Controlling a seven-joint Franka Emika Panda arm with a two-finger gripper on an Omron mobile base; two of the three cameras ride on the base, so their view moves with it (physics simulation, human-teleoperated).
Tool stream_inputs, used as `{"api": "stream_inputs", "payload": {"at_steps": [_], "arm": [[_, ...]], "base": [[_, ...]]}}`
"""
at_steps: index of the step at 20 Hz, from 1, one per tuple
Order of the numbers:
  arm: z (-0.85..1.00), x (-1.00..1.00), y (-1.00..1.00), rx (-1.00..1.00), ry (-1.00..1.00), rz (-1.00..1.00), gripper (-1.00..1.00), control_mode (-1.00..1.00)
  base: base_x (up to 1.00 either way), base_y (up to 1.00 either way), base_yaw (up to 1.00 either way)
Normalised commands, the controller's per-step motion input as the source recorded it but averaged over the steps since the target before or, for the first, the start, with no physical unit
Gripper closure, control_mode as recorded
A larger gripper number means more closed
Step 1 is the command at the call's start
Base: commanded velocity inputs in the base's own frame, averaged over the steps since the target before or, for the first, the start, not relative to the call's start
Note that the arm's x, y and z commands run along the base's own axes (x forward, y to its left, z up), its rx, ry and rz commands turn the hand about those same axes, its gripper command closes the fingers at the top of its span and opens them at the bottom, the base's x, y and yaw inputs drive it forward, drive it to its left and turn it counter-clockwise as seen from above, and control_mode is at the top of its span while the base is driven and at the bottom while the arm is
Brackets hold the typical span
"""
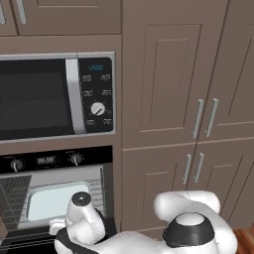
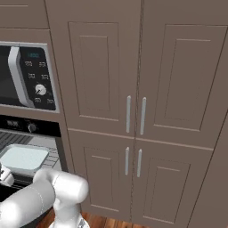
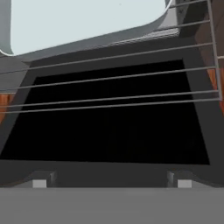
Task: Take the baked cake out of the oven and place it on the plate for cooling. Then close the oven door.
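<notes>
We see the oven (image 1: pixel 54 198) under the microwave (image 1: pixel 57 96), set in a wall of brown cabinets (image 2: pixel 142 102). The oven is open. Its black strip on top has two small knobs and a little clock. A pale tray (image 1: pixel 57 201) sits on the pulled-out wire rack (image 3: pixel 113 87). It looks like the cake pan, but we cannot see the cake itself. The tray is out in front of the oven, on the rack.

From the hand view, the oven door (image 3: pixel 109 127) lies flat and open below the rack, with its wide black glass facing up. The pale tray is at the top of that view, above the rack wires.

Our white arm reaches toward the oven from below. The pincer (image 3: pixel 111 183) has its two tips spread wide apart over the near edge of the door. It holds nothing.
</notes>
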Motion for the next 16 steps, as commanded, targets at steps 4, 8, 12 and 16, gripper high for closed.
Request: {"api": "stream_inputs", "payload": {"at_steps": [4, 8, 12, 16], "arm": [[-0.43, 0.02, 0.29, -0.01, 0.0, 0.02, -1.0, -1.0], [-0.49, -0.04, 0.25, -0.05, -0.1, 0.05, -1.0, -1.0], [-0.43, -0.05, 0.24, -0.04, -0.14, 0.03, -1.0, -1.0], [-0.31, 0.1, 0.21, 0.0, -0.02, 0.0, -1.0, -1.0]], "base": [[0.0, 0.0, 0.0], [0.0, 0.0, 0.0], [0.0, 0.0, 0.0], [0.0, 0.0, 0.0]]}}
